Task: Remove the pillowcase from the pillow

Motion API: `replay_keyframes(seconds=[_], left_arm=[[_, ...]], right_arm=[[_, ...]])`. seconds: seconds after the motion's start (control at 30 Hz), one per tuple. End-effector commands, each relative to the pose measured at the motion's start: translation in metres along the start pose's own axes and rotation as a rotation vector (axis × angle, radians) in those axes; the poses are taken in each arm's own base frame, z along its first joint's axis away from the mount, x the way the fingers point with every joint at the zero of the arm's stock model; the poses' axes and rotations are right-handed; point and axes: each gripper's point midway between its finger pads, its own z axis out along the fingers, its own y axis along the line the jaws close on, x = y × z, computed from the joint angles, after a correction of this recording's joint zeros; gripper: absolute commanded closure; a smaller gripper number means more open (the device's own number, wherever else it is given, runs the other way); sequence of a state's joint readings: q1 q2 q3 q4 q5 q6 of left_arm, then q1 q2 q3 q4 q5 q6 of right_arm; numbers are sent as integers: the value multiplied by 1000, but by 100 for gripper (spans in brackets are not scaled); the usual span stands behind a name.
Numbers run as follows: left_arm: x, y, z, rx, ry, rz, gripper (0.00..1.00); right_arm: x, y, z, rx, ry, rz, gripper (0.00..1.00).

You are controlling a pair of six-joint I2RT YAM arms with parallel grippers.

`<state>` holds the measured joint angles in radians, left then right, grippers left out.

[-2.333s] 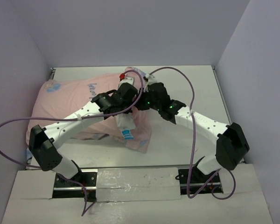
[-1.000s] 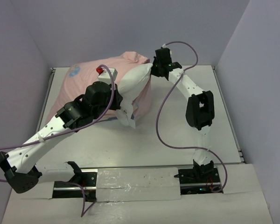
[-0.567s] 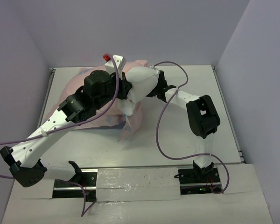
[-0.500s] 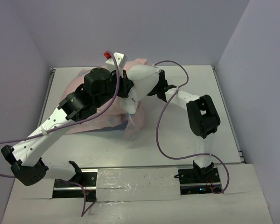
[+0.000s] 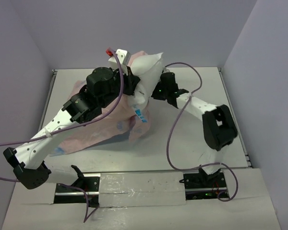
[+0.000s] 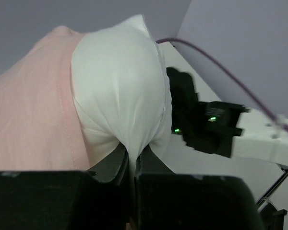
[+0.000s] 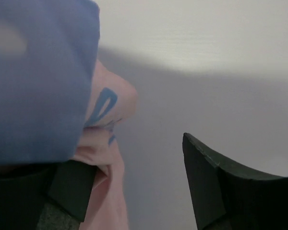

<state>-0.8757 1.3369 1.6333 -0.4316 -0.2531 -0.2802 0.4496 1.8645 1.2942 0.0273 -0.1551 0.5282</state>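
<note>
my left fingers (image 6: 110, 165) pinching white pillow (image 6: 120, 86) corner, holding it above desk (image 5: 192, 143); pink pillowcase (image 5: 101, 132) draping beneath; my right fingers (image 7: 216, 187) standing spread, pillowcase edge lying beside one.

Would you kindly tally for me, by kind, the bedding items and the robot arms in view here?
pillow: 1
pillowcase: 1
robot arms: 2 (left arm, right arm)
Total: 4
</note>
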Motion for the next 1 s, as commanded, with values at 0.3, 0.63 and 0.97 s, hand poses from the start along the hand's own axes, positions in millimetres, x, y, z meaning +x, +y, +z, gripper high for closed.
replay_keyframes(seconds=[0.3,0.63,0.97], left_arm=[[9,-15,15,101,-161,-89,100],[45,-20,34,125,-76,-83,100],[72,-19,45,113,-7,-92,100]], right_arm=[[-71,-21,-191,2,-250,152,1],[-60,24,-213,-231,-213,280,0],[-77,57,-237,-441,-301,366,0]])
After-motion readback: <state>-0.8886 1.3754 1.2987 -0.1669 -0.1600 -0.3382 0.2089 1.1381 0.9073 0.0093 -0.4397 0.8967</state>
